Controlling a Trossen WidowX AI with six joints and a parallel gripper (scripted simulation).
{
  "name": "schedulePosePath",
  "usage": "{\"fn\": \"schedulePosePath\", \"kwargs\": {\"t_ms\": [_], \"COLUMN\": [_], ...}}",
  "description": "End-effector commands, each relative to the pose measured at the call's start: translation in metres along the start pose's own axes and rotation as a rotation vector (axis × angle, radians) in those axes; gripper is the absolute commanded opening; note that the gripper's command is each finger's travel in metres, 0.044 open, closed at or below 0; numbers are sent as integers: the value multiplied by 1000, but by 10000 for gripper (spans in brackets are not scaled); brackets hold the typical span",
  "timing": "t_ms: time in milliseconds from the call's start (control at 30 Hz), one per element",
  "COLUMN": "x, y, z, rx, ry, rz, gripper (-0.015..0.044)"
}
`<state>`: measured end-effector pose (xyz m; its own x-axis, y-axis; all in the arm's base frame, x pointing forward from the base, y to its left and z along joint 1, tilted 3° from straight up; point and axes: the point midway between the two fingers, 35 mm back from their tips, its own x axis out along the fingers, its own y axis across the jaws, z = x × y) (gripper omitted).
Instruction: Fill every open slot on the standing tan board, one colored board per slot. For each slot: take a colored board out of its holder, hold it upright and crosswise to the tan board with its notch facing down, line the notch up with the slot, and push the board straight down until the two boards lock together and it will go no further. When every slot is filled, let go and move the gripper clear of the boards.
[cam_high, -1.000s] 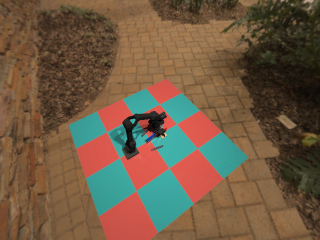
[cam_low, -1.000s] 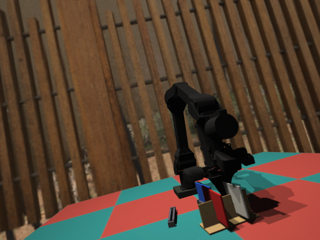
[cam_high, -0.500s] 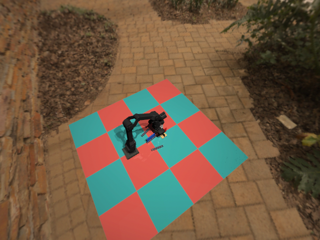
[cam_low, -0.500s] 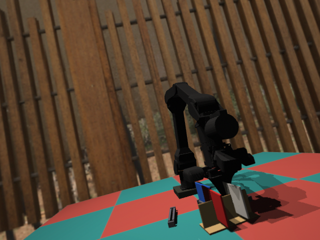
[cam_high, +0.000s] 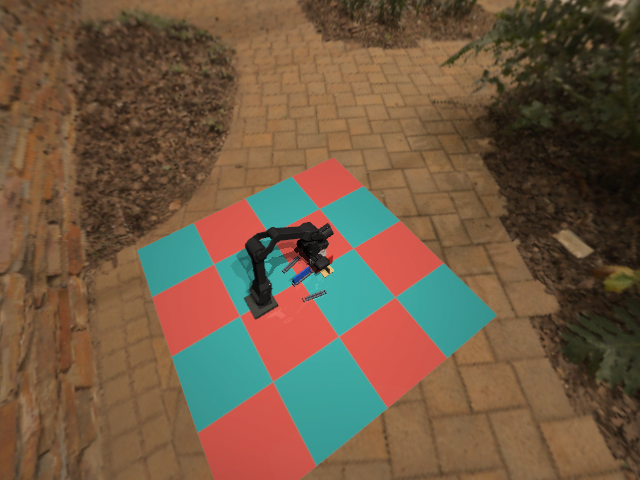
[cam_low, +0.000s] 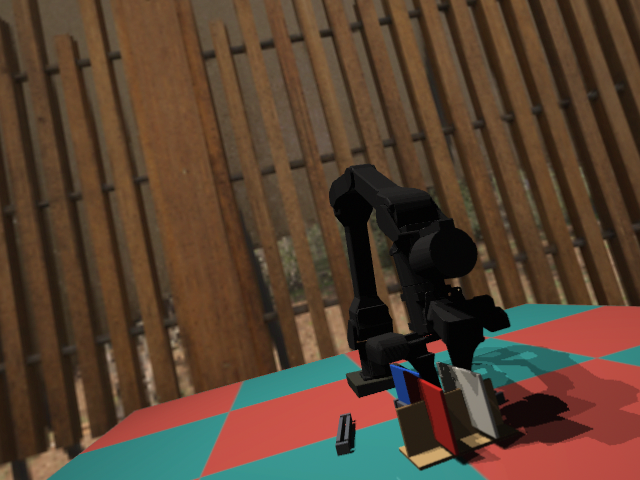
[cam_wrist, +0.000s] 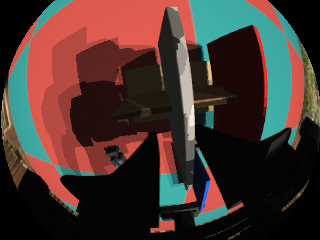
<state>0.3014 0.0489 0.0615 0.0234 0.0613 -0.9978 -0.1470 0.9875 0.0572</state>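
"Where is the gripper (cam_high: 321, 262) (cam_low: 448, 374) (cam_wrist: 175, 132) now?"

"Down low at the pale grey board (cam_high: 323, 253) (cam_low: 475, 397) (cam_wrist: 180, 85), one finger on each side of it. They stand partly open, not wide, and nothing is gripped — the grey board just stands between them."

"And the tan board (cam_high: 326, 270) (cam_low: 413, 428) (cam_wrist: 215, 100)?"

"Upright on the red and teal mat (cam_high: 367, 361) (cam_low: 289, 408) (cam_wrist: 100, 30), with the grey board standing crosswise in it. The red board (cam_high: 329, 259) (cam_low: 436, 413) (cam_wrist: 240, 80) stands crosswise there too, well along from the grey one. I can't see either notch from here, so I can't say how deep they sit."

"What about the blue one?"

"The blue board (cam_high: 301, 274) (cam_low: 402, 384) (cam_wrist: 201, 180) is in its dark holder (cam_low: 398, 402) (cam_wrist: 175, 214), on the arm's side of the tan board and apart from it. A second holder (cam_high: 314, 296) (cam_low: 342, 434) lies off to one side, and a third holder (cam_high: 291, 265) (cam_low: 499, 396) (cam_wrist: 116, 156) lies on the other side of the blue."

"Any slot left open?"

"Can't tell — the arm (cam_high: 289, 232) (cam_low: 361, 253) leans over it from above, and from the front the boards cover too much."
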Motion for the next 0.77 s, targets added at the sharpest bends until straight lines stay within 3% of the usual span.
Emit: {"fn": "schedulePosePath", "kwargs": {"t_ms": [0,67,267,733], "x": [0,-8,-78,-80], "y": [0,0,0,1], "z": [0,1,1,5], "rx": [0,1,5,5], "ry": [0,0,1,0], "rz": [0,0,0,0], "gripper": [162,162,162,162]}}
